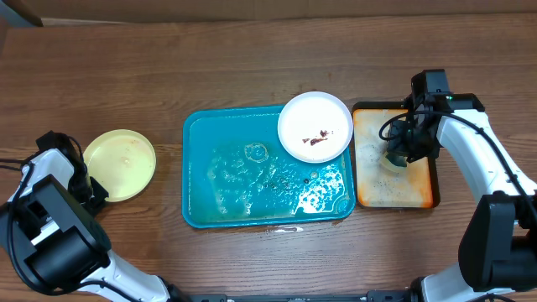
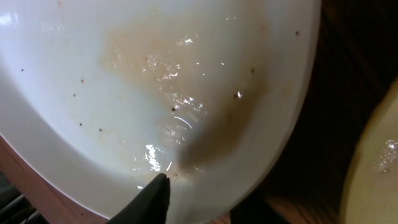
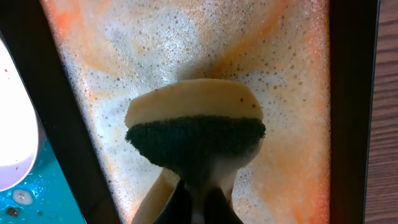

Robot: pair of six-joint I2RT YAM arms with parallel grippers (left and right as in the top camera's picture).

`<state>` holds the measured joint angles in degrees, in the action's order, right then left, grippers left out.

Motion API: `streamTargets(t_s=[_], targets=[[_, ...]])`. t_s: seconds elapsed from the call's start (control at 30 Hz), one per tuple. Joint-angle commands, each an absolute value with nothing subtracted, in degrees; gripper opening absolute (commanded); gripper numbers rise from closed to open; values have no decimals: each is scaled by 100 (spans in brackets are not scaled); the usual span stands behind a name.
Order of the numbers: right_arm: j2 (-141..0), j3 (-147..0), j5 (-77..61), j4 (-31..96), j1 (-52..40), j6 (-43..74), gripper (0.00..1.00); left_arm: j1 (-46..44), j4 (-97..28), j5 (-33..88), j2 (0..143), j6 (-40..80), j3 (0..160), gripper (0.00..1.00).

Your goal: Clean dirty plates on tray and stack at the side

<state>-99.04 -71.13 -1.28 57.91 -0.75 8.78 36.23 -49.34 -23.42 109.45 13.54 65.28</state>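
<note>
Left wrist view: one dark fingertip (image 2: 155, 198) of the left pincer (image 1: 91, 191) sits at the near rim of a white plate (image 2: 155, 81) that fills the frame, wet, with a pale brown smear. That pincer is partly open; I cannot tell whether it is closing. Past the plate's right edge, over dark table (image 2: 311, 143), shows the rim of the yellow plate (image 2: 373, 168). Right wrist view: the right pincer (image 3: 199, 199) is pressed together on a sponge (image 3: 196, 124), its dark scouring face toward the camera, above the foamy orange tray (image 3: 298, 74). Beyond its dark rim lie the edge of a second white plate (image 3: 15, 124) and the teal tray (image 3: 43, 193). Overhead, the wet teal tray is mid-table. The second white plate, with brown bits, lies on its far right corner, and the yellow plate is on the table to the tray's left, apart from it.
</note>
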Motion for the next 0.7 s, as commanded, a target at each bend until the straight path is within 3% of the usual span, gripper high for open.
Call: streamTargets(t_s=[0.0, 0.23, 0.4, 0.67], targets=[[-9780, -7083, -143, 5765, -62, 851, 4, 3638, -4899, -2333, 11209, 1437, 6479, 29], [-9780, -7083, -143, 5774, -62, 851, 4, 3636, -4882, -2331, 11209, 1437, 6479, 10], [-9780, -7083, -143, 5776, -62, 851, 4, 3636, -4901, -2329, 11207, 1437, 6482, 4], [-9780, -7083, -143, 5793, -62, 851, 4, 3636, -5124, -2283, 11170, 1619, 6702, 4]])
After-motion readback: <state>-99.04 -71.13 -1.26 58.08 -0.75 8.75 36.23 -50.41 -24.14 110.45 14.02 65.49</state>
